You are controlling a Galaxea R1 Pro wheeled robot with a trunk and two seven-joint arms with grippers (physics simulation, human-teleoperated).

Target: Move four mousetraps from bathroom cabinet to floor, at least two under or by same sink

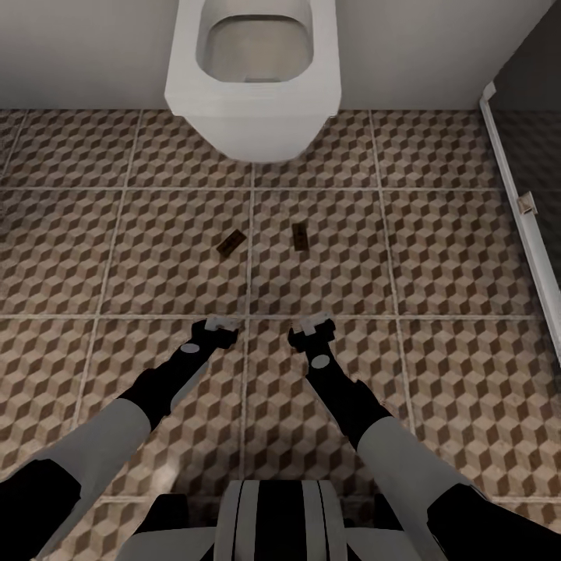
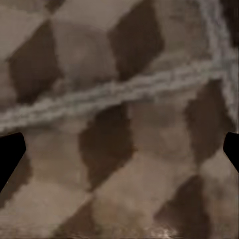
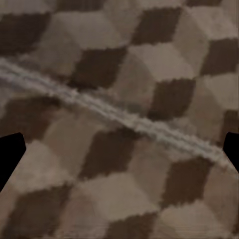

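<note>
Head view: camera looks steeply down on the bathroom floor (image 1: 436,257), large square tiles printed with a brown, beige and white cube pattern, pale grout lines running across and away. At 12 o'clock a white square toilet (image 1: 253,78) hangs off a pale grey wall (image 1: 86,47), bowl open, its front edge over the first row of tiles. At 3 o'clock a white strip (image 1: 522,202) runs diagonally along a dark panel, a small tan fitting on it.

Two mousetraps lie flat on the floor between toilet and arms, either side of the central grout line and apart from each other. Left mousetrap (image 1: 230,243): dark, tilted, its long axis toward 1 o'clock. Right mousetrap (image 1: 300,236): nearly straight toward 12 o'clock. Detail too small to read beyond dark boards with tan edges.

Left end effector (image 1: 220,322) and right end effector (image 1: 315,322) hang low over the cross grout line, at 6 o'clock from the traps and clear of them.

Left wrist view: left fingertips (image 2: 10,157) at opposite edges of frame, spread wide, released, bare tile and a grout line between them.

Right wrist view: right fingertips (image 3: 10,157) likewise spread wide, released, tile and a diagonal grout line between.
</note>
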